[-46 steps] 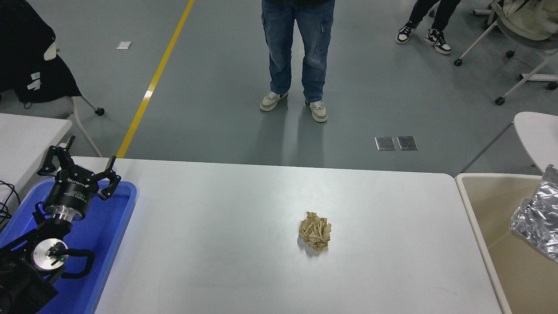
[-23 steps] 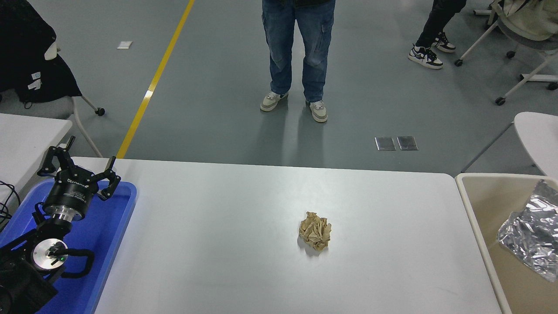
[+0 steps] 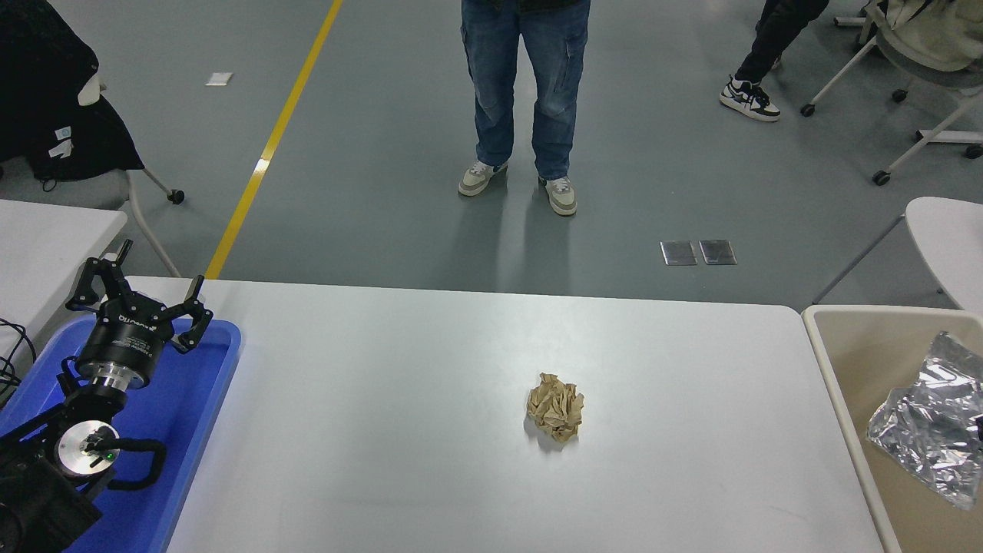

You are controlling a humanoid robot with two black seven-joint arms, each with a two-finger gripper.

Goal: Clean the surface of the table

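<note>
White table surface (image 3: 384, 430) bears a crumpled brown paper ball (image 3: 555, 406); left end effector (image 3: 138, 303) spread wide, empty, over the blue tray (image 3: 207, 384).

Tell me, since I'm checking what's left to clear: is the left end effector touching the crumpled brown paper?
Apart. The head view shows the left end effector open above the blue tray, with bare table surface between it and the crumpled brown paper.

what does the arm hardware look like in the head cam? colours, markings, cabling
Only the left arm shows, at the lower left. Its end effector is matte black with thin linkage fingers, a cylindrical body bearing small white lettering, and a silver collar. Below sits a round silver cap with a green light and a looping black cable.
</note>
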